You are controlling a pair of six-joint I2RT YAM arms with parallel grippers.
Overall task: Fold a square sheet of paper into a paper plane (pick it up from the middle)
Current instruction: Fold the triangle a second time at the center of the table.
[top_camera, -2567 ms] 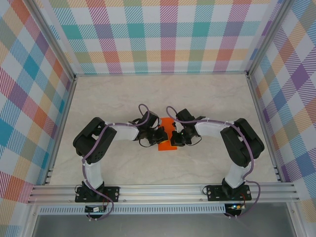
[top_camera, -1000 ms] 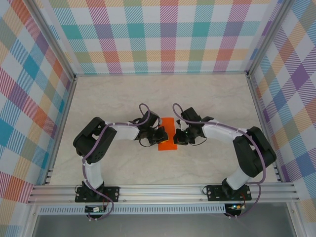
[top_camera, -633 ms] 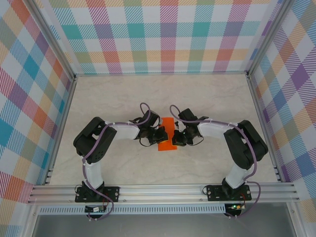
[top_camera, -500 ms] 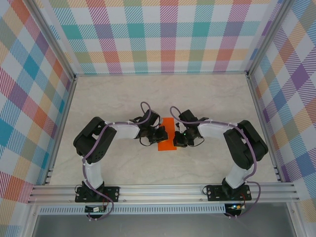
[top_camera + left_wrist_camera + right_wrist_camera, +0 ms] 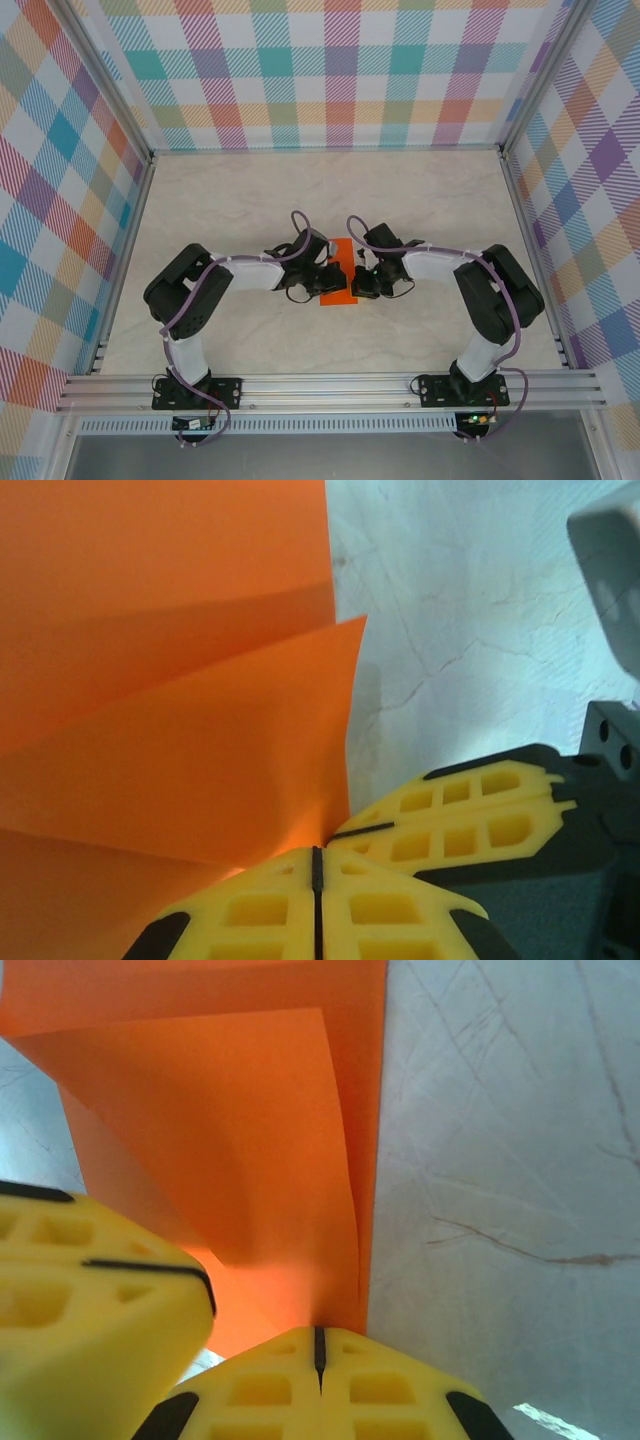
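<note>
Two closed claws, left claw (image 5: 316, 865) and right claw (image 5: 319, 1345), tips side by side on the partly folded orange sheet of paper (image 5: 337, 296) at the middle of the table (image 5: 420, 200), apparently pressing flaps flat for creasing.

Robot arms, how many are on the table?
2. The left arm stands on the left, the right arm on the right; left claw and right claw meet at the orange paper.
</note>
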